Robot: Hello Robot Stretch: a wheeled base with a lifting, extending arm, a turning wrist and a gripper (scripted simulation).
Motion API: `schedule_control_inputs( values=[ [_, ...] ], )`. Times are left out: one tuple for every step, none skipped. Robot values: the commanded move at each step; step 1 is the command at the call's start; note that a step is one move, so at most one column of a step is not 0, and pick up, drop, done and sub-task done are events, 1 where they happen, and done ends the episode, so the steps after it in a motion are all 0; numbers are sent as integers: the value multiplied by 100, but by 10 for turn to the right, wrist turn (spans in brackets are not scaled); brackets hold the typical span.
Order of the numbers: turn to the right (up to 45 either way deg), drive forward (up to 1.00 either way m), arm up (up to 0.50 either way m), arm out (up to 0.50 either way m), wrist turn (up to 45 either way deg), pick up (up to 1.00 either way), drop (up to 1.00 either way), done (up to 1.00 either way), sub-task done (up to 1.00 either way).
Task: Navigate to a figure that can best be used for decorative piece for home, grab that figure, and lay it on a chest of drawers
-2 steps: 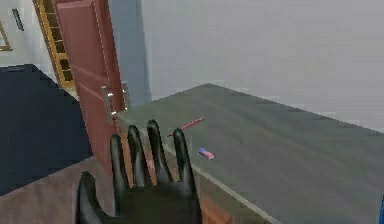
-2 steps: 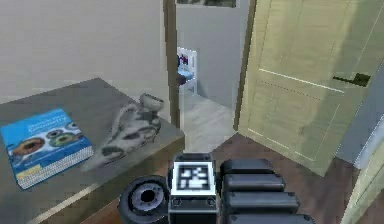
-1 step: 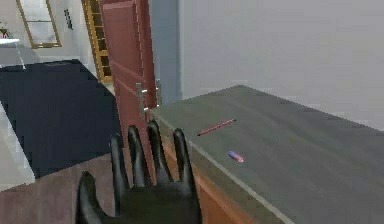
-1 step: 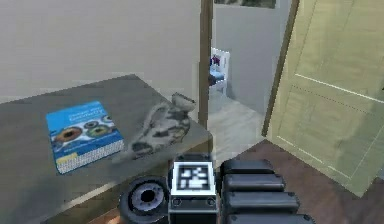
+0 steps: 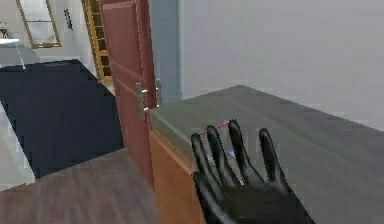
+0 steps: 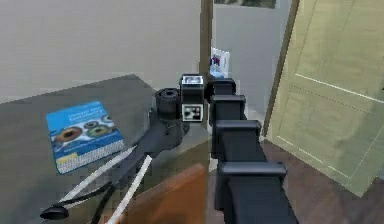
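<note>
Black figure (image 5: 245, 190) upright, prongs up, grey dresser (image 5: 320, 140)

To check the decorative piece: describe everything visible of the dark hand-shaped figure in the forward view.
The figure is near black and glossy, shaped like an upright hand with spread fingers and faint reddish glints. It sits at the forward view's bottom edge, before the grey top of the chest; its base is cut off, so what touches it cannot be told.
</note>
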Motion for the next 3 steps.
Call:
schedule_control_inputs(
  values=[
    [0,0,0,0,390,0,0,0,0],
    [0,0,0,0,0,0,100,0,0],
    [0,0,0,-10,0,0,0,0,0]
  ],
)
